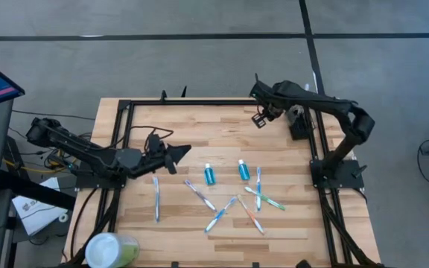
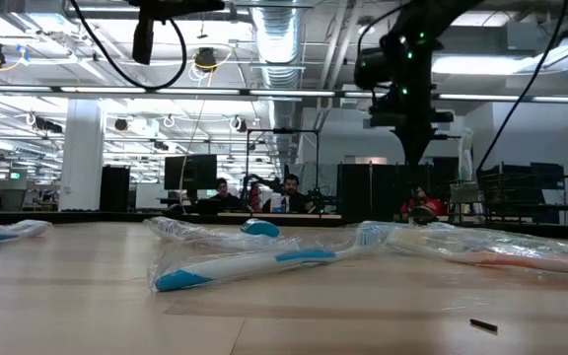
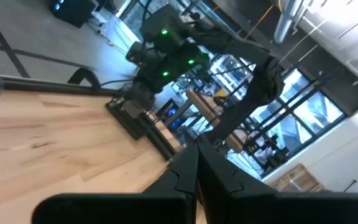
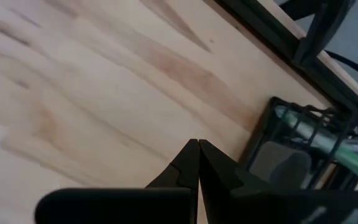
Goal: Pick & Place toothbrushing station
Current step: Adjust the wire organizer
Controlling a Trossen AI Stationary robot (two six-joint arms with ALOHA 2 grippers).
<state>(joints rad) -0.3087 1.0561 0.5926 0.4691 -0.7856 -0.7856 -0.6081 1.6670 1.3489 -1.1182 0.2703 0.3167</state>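
the wooden table (image 1: 222, 126) carries a loose scatter of toothbrushes (image 1: 222, 212) in clear wrappers across its near half, with one more toothbrush (image 1: 156, 198) lying by itself toward the left side and two small blue bottles lying just behind the scatter. the toothbrushing station (image 1: 298, 123), a little black boxy holder, stands upright near the table's far right edge, right beside the black frame rail; from the right wrist view it (image 4: 291, 152) shows a green-handled brush lying across its open top. the right gripper (image 1: 259, 119) hangs just off to the left of that holder, close to it but not touching, its two dark fingers (image 4: 194, 165) pressed together with nothing between them. the left gripper (image 1: 183, 152) is over the left-middle of the table, well apart from the holder, pointing toward the centre, and its fingers (image 3: 194, 171) are likewise pressed tight together on nothing. a pale-green cup with a white lid (image 1: 110, 250) sits at the near left corner. from table height the wrapped brushes (image 2: 264, 261) lie across the foreground, and far behind them a few people (image 2: 289, 194) sit at desks in the room.
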